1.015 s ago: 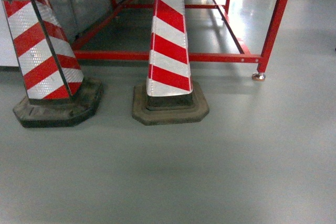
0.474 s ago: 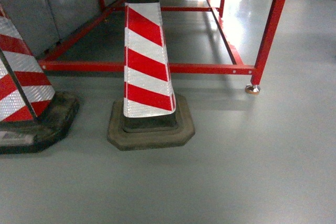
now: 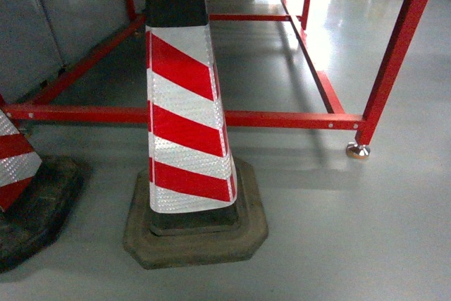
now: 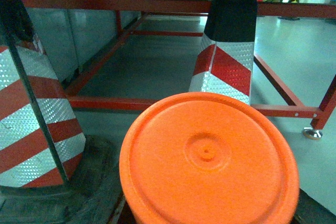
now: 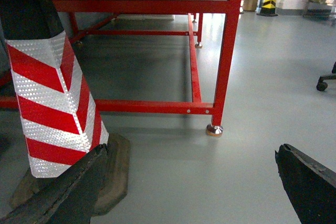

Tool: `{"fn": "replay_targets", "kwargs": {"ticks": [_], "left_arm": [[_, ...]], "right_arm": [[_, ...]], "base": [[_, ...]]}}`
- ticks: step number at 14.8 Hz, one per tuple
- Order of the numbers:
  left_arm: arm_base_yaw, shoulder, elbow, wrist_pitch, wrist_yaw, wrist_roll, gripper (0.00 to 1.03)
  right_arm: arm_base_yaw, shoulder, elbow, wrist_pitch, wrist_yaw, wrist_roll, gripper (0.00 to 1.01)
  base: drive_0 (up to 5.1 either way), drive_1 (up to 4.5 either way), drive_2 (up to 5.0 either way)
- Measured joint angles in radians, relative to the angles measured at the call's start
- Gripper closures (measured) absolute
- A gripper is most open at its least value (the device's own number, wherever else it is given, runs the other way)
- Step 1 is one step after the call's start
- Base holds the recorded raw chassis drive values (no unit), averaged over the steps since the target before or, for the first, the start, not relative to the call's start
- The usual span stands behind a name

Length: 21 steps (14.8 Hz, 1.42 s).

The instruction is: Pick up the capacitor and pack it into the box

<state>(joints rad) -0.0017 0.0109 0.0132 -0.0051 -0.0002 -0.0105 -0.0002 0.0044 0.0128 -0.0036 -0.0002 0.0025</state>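
The capacitor (image 4: 210, 156) fills the lower half of the left wrist view: I see its round bright orange end face close to the camera, held above the floor. Only dark slivers of my left gripper's jaws show beside it at the bottom edge, and it is shut on the capacitor. In the right wrist view my right gripper (image 5: 191, 184) is open, with black fingers (image 5: 65, 192) wide apart and only grey floor between them. The box is out of view. Neither gripper shows in the head view.
A red-and-white striped cone (image 3: 187, 125) on a rubber base stands directly ahead, with a second cone (image 3: 21, 195) at the left edge. Behind them is a red steel frame (image 3: 282, 119) with a foot (image 3: 358, 150). A chair wheel (image 5: 321, 85) is at the far right of the right wrist view.
The head view has closed in on the cones. The middle cone looks larger and lower in frame, and the left cone has slid mostly out past the left edge.
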Motion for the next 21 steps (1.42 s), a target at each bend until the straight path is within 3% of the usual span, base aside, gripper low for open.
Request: {"fn": "replay_targets", "kwargs": {"ticks": [21], "left_arm": [[0.0, 0.0, 0.0, -0.002, -0.001, 0.011, 0.59]], "right_arm": [[0.0, 0.0, 0.0, -0.002, 0.0, -0.001, 0.03]], "base": [[0.0, 0.0, 0.0]]}}
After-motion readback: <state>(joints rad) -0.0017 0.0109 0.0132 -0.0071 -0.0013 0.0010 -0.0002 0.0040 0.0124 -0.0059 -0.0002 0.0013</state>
